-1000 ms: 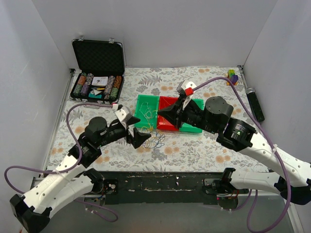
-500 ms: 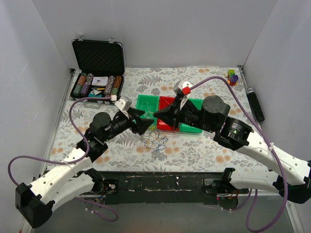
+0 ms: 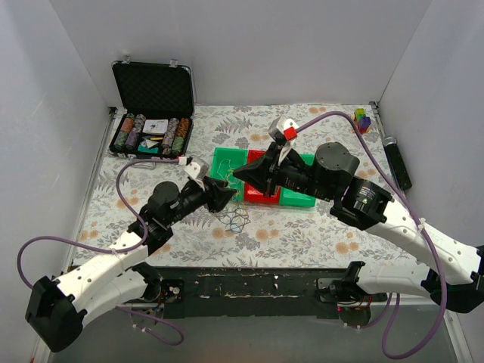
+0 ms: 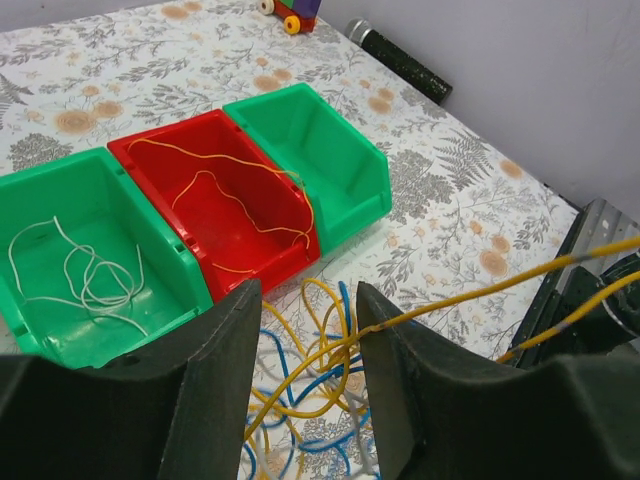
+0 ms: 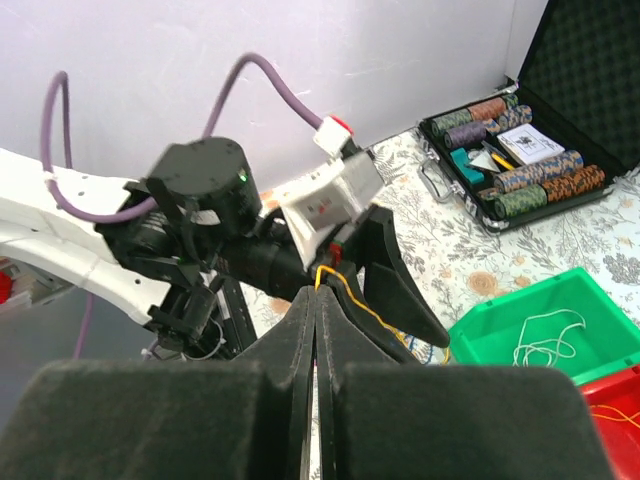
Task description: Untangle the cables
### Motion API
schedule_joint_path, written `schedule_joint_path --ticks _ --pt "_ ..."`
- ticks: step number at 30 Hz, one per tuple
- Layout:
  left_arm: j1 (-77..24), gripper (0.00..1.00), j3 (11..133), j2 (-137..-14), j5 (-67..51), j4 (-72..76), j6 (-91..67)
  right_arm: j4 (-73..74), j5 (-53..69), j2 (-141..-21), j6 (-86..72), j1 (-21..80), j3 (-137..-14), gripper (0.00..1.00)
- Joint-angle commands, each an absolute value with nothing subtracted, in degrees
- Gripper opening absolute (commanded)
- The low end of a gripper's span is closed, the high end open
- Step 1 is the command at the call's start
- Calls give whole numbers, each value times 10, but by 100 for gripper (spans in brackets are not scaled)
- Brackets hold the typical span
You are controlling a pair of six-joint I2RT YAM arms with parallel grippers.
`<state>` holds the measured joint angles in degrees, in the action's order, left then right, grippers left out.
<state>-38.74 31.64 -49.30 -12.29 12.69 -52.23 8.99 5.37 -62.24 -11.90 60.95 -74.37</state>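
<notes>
A tangle of yellow, blue and grey cables [image 3: 236, 219] lies on the flowered table in front of the bins. My right gripper [image 5: 317, 292] is shut on one yellow cable [image 5: 362, 307], holding it lifted above the tangle [image 4: 305, 400]. That yellow cable [image 4: 480, 290] runs taut from the tangle up to the right and passes between my left gripper's [image 4: 308, 305] jaws. They stand partly open around it, and the strand brushes the right finger [image 4: 400, 370]. In the top view the left gripper [image 3: 226, 198] sits just below the right gripper [image 3: 240, 174].
Three bins stand in a row: a green bin [image 4: 60, 200] with a white cable, a red bin [image 4: 250, 250] with a yellow cable, a bare green bin [image 4: 330, 150]. An open poker-chip case [image 3: 151, 106] stands back left. A toy [image 3: 362, 119] and a black cylinder [image 3: 397, 162] lie far right.
My left gripper moved toward the right gripper and narrowed its jaws around the taut yellow cable. The right gripper drifted left, staying shut on that cable.
</notes>
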Motion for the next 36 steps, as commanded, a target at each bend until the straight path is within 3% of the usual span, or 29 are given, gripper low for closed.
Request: schedule_joint_path --ticks 1,8,17,29,36 --pt "-389 42 290 -496 -112 159 -497 44 81 -620 -129 613 -789 1" --pt "-389 42 246 -489 -104 165 -463 58 72 -621 -113 613 -838 1" --pt "-390 43 192 -471 -99 155 -425 121 -26 -620 -45 614 -934 1" --pt "-390 42 176 -458 -139 136 -382 122 -68 -621 -18 613 -962 1" --pt "-390 51 212 -434 -149 85 -328 128 -142 -656 17 613 -951 1"
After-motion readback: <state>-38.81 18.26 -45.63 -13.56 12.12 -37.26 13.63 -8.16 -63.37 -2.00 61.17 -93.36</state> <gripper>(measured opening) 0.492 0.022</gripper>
